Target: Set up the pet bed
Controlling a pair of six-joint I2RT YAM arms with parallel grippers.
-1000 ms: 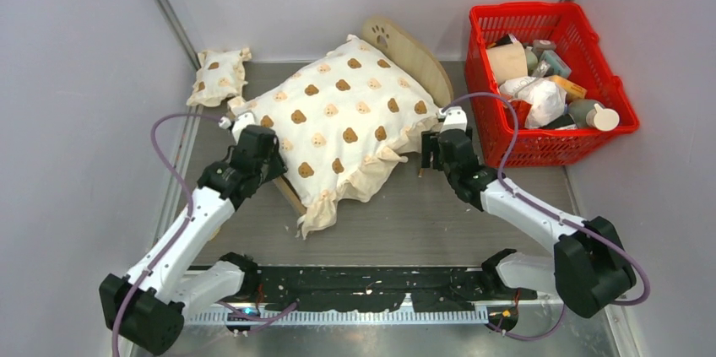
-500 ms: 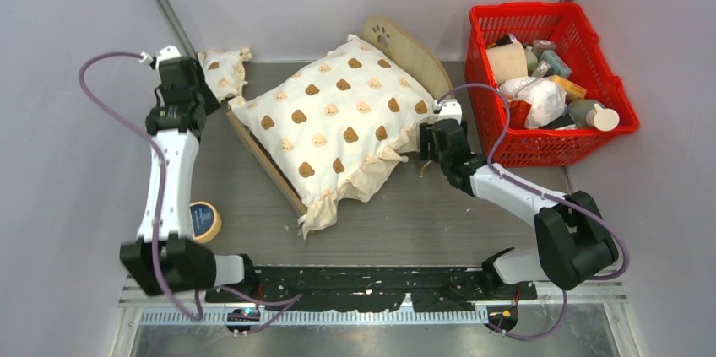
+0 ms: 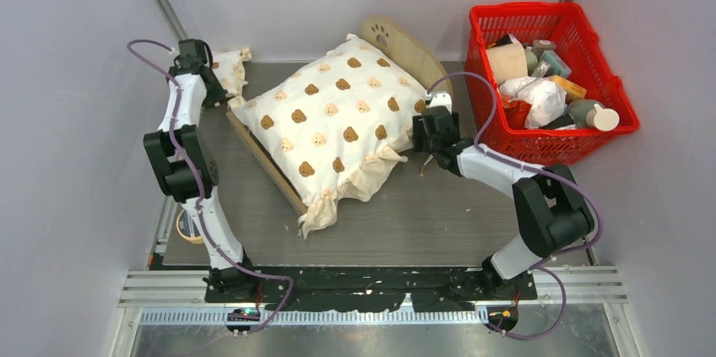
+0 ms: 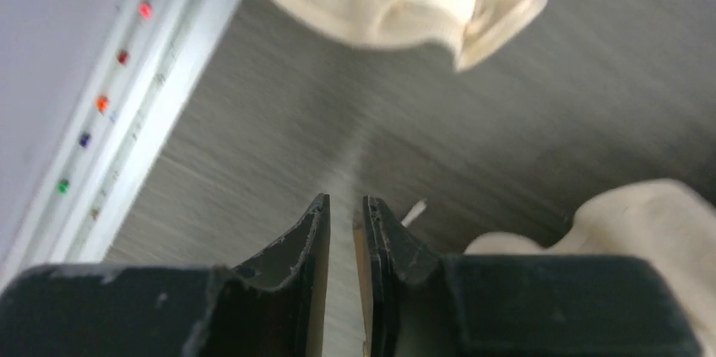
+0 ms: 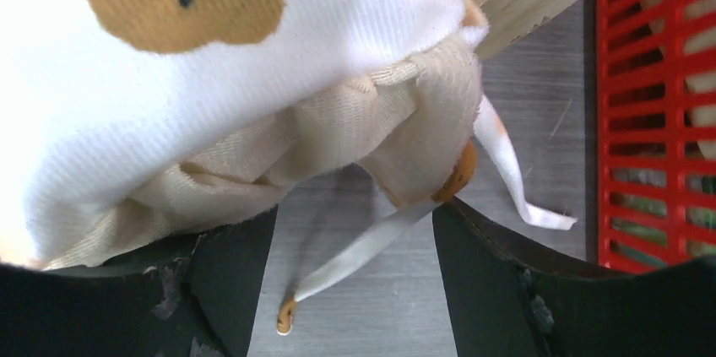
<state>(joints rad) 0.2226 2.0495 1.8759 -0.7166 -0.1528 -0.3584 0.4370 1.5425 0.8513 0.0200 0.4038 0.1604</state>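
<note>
The left arm has swung out from the bed's left rail and now reaches up to the small pillow (image 3: 228, 68), which lies off the far-left corner of the pet bed (image 3: 404, 51). The right arm has crept in closer at the bed's right side.

The bed sits angled mid-surface (image 3: 439, 205) with its headboard at the far end, mostly buried under the cushion (image 3: 338, 121).

The left gripper (image 4: 344, 205) has its fingers pressed almost together with nothing in them. I'd say it needs to open up before dropping on the pillow, then bite the body of it and not just the ruffle.

The right gripper (image 5: 355, 222) is spread wide around the cushion's ruffled corner and its ribbon tie (image 5: 371, 243), not pinching yet. It's better to grab fabric than ribbon, and pull gently so the frame doesn't skid.
</note>
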